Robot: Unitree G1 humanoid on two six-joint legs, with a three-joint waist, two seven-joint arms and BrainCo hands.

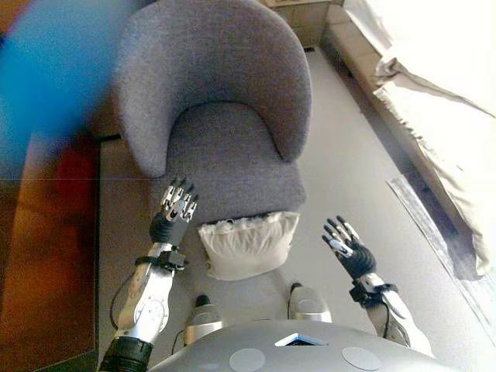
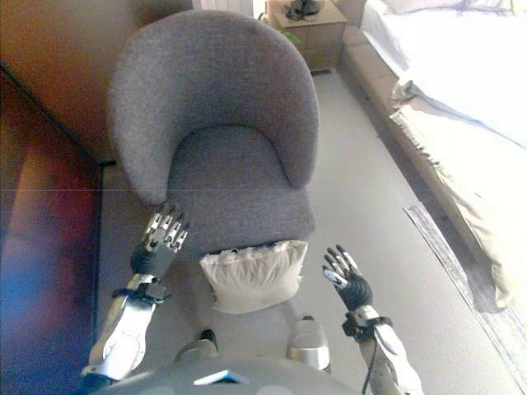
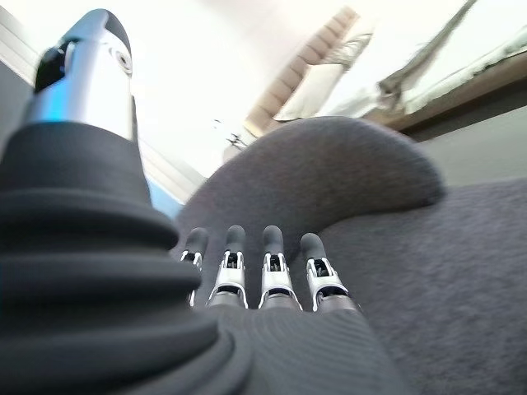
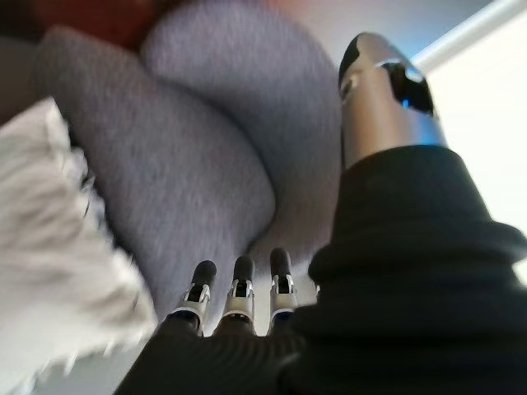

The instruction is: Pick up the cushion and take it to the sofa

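The armchair (image 2: 216, 132) is being taken as the landmark. The cushion (image 2: 251, 276) is being propped on the floor against its front edge. The left hand (image 2: 161, 234) is being held at its front left corner, the right hand (image 2: 346, 278) off its front right. A bed (image 2: 461, 99) is lying well to its right, a small cabinet (image 2: 306, 33) behind it.
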